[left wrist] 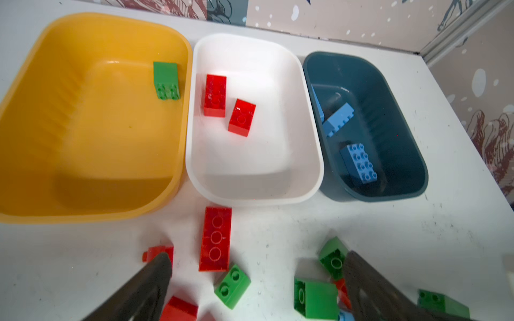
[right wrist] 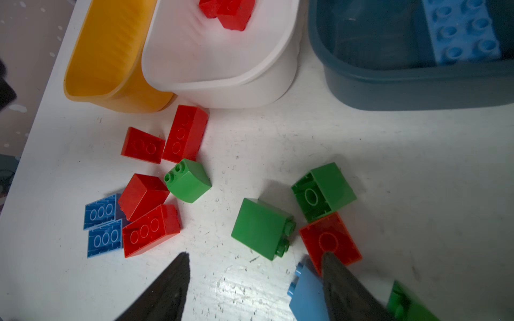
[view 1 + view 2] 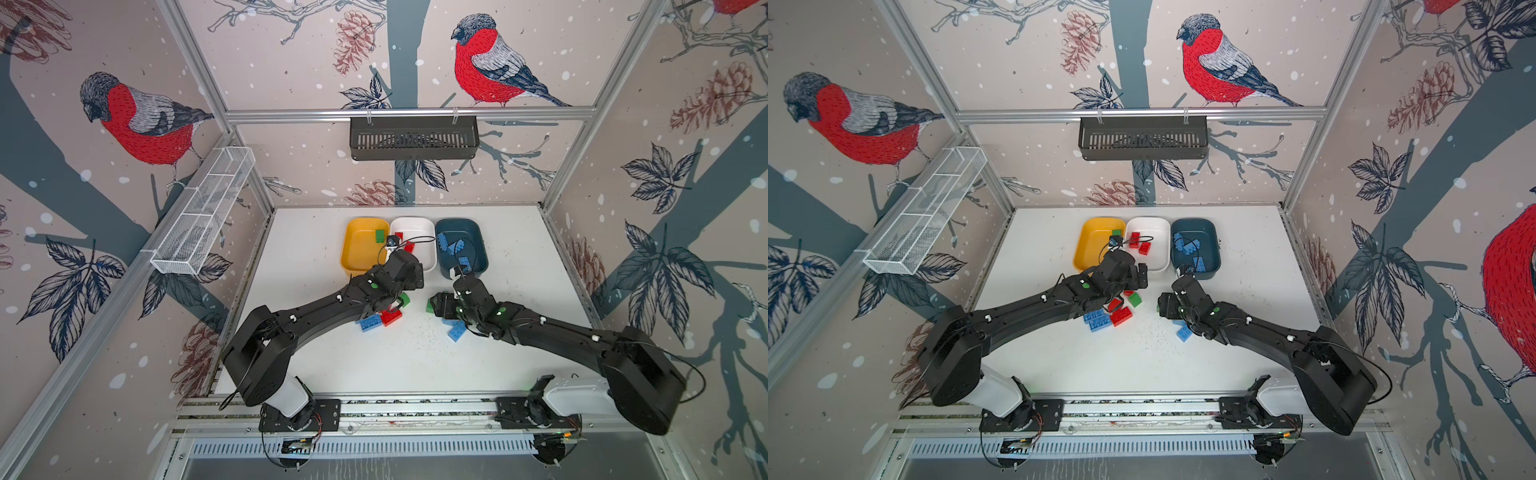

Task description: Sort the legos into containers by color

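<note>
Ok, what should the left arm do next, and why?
Probably lower the left end effector onto the loose green brick lying between its open fingers, then close. The yellow tub already holds a sorted green brick, so green seems to belong there, and this one sits on the table.

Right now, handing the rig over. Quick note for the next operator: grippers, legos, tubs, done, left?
Left gripper: open, empty, over loose legos.
Right gripper: open, empty, a green lego just ahead of it.
Done: yellow tub holds one green brick; white tub two red bricks; teal tub several light blue bricks.
Left: red, green and blue loose legos on the table in front of the tubs, about a dozen.
</note>
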### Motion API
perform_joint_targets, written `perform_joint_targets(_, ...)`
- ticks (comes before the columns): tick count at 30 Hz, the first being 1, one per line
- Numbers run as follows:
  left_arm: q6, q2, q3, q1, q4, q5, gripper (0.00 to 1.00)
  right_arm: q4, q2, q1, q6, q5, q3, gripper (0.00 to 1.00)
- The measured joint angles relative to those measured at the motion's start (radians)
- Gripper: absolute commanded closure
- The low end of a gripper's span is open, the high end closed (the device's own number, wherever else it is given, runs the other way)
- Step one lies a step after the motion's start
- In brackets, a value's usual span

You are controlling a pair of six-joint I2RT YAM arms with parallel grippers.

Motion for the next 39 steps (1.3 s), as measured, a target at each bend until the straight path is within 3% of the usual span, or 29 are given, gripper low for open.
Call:
perform_joint_targets(5,-0.014,0.011,-0.029,-0.018,-0.035,0.091,0.10,-0.001,-0.055,-0.023,0.050,0.095,-0.020,0.12)
perform_joint_targets(9,-0.027,0.108,-0.005,-0.104,-0.050,0.138,0.12,-0.030,-0.195,-0.117,0.056,0.161,-0.067,0.08)
perform_joint_targets(14,-0.038,0.245,0.093,-0.151,-0.094,0.157,0.21,-0.079,-0.291,-0.211,0.066,0.171,-0.108,0.07)
perform_joint_targets(21,-0.058,0.385,0.193,-0.162,-0.151,0.166,0.23,-0.099,-0.386,-0.247,0.066,0.181,-0.163,0.07)
perform_joint_targets(26,-0.056,0.424,0.223,-0.166,-0.156,0.190,0.27,-0.100,-0.397,-0.250,0.066,0.180,-0.179,0.07)
perform_joint_targets(32,-0.051,0.465,0.257,-0.166,-0.166,0.185,0.44,-0.081,-0.353,-0.252,0.035,0.143,-0.162,0.08)
perform_joint_targets(39,-0.070,0.415,0.213,-0.166,-0.168,0.142,0.54,-0.068,-0.274,-0.252,-0.013,0.088,-0.125,0.10)
